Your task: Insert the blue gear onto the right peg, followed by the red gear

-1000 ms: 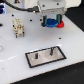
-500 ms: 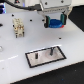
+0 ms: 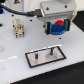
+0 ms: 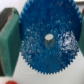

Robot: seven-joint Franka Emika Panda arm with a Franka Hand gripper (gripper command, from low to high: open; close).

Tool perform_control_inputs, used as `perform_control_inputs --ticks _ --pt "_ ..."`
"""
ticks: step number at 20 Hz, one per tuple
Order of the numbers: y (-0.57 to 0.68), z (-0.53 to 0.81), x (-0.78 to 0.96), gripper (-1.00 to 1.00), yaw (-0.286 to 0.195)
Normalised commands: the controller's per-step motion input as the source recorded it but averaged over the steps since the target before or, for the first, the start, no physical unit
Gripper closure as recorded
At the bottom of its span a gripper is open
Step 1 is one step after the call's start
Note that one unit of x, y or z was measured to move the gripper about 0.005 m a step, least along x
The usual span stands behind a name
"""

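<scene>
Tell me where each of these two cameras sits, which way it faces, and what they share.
Exterior view: off the arm, raised, looking down at the white table, the grey plate with its pegs, and the gripper carrying the blue gear, the red gear just behind it.
Wrist view: on the wrist, facing the blue gear close up between the green fingers; a red thing shows at the picture's edge.
Shared: the blue gear, the gripper.
</scene>
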Motion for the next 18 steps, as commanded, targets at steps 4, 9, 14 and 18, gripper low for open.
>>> perform_control_inputs --ticks 4,9,14,18 --pt "-0.22 0.09 0.8 1.0 0.0" --pt "-0.17 0.03 0.7 1.0 0.0" --pt "-0.17 -0.05 0.44 1.0 0.0" --pt "-0.12 -0.11 0.24 1.0 0.0"
